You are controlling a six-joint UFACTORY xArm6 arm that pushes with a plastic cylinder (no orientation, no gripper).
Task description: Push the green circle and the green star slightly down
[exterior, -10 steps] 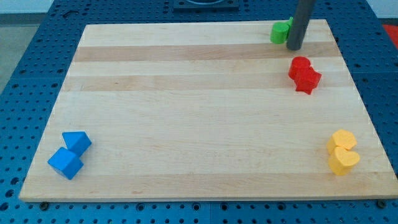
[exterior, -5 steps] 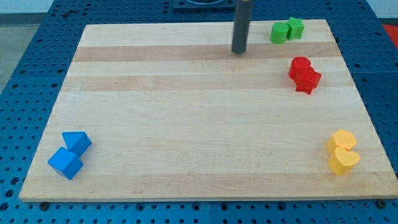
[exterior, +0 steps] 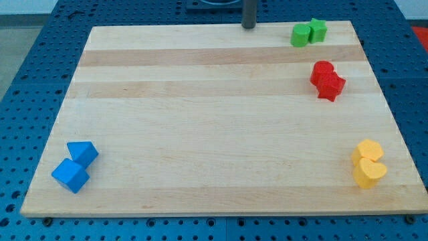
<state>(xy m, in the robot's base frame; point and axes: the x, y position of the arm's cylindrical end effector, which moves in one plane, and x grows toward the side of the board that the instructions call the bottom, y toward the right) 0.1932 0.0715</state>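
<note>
The green circle [exterior: 301,34] and the green star [exterior: 318,29] sit touching each other near the board's top right corner, the star to the right and slightly higher. My tip [exterior: 249,27] is at the board's top edge, to the left of the green circle and clearly apart from it. It touches no block.
A red circle [exterior: 322,70] and a red star [exterior: 331,86] sit together below the green pair. Two yellow blocks [exterior: 368,162] lie at the right edge lower down. Two blue blocks [exterior: 75,166] lie at the bottom left. The wooden board [exterior: 200,120] rests on a blue pegboard table.
My tip has moved left from beside the green blocks, then up to the board's top edge. The green blocks, half hidden by the rod before, now show fully. No block has visibly moved.
</note>
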